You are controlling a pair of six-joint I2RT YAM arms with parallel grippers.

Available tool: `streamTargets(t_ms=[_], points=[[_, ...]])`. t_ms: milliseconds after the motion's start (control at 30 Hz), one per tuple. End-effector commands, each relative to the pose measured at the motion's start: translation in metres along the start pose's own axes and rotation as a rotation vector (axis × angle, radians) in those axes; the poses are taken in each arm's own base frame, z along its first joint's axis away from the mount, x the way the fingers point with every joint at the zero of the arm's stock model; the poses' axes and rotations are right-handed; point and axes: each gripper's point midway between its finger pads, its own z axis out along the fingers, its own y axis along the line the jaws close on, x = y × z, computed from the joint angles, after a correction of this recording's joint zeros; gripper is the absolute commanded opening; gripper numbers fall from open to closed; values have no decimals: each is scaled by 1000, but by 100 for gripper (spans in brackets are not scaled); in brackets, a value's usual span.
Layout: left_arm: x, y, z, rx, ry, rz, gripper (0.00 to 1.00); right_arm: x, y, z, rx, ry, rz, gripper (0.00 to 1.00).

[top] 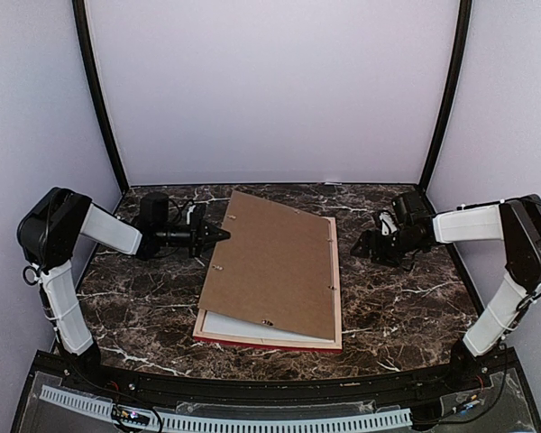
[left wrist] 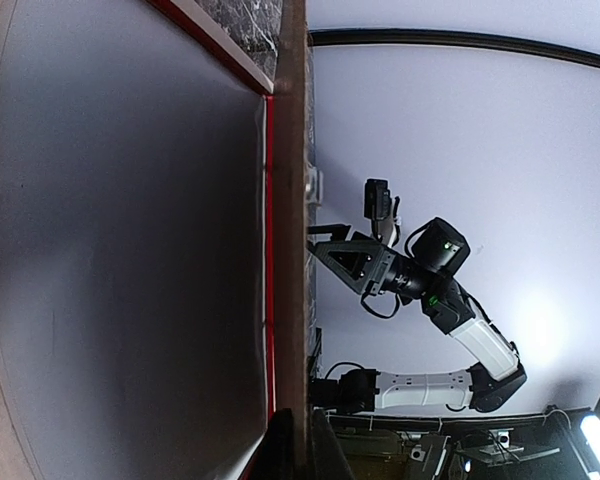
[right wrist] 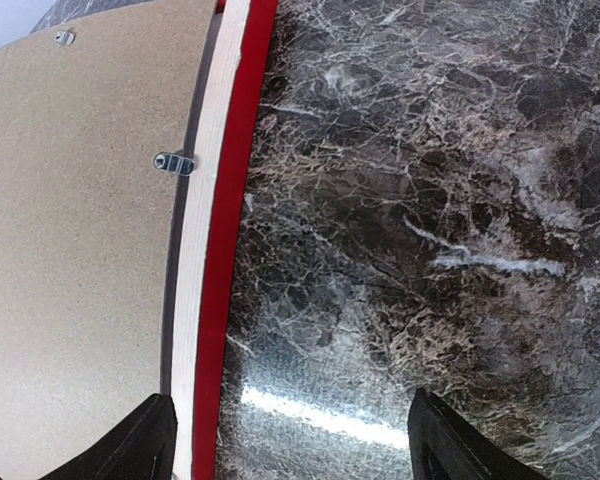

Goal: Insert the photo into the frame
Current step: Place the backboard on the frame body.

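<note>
The red frame point(top: 279, 345) lies face down on the marble table, pale wood rear edges up. The brown backing board point(top: 275, 262) rests on it, skewed, its left edge raised. My left gripper point(top: 218, 235) is shut on that left edge; the left wrist view shows the board edge-on point(left wrist: 288, 200) between my fingers point(left wrist: 275, 455). Under the board a plain white sheet point(top: 218, 327) lies in the frame, also in the left wrist view point(left wrist: 130, 250). No cat print shows, so I cannot tell if it is the photo. My right gripper point(top: 361, 245) is open and empty, right of the frame.
In the right wrist view, the frame's red rail point(right wrist: 225, 280) runs by my left finger point(right wrist: 145, 445), with a metal clip point(right wrist: 172, 162) on the board point(right wrist: 70, 250). Bare marble point(right wrist: 430, 200) lies between the fingers. Tent walls and black poles point(top: 99, 99) ring the table.
</note>
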Motion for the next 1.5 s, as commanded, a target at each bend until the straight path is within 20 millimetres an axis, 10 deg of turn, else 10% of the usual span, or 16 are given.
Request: streamTargets(t_ms=[0, 1467], points=[[0, -23, 3, 63, 12, 66, 0, -5, 1, 2, -14, -4, -9, 80], [16, -15, -2, 17, 45, 48, 0, 2, -2, 9, -20, 22, -10, 81]])
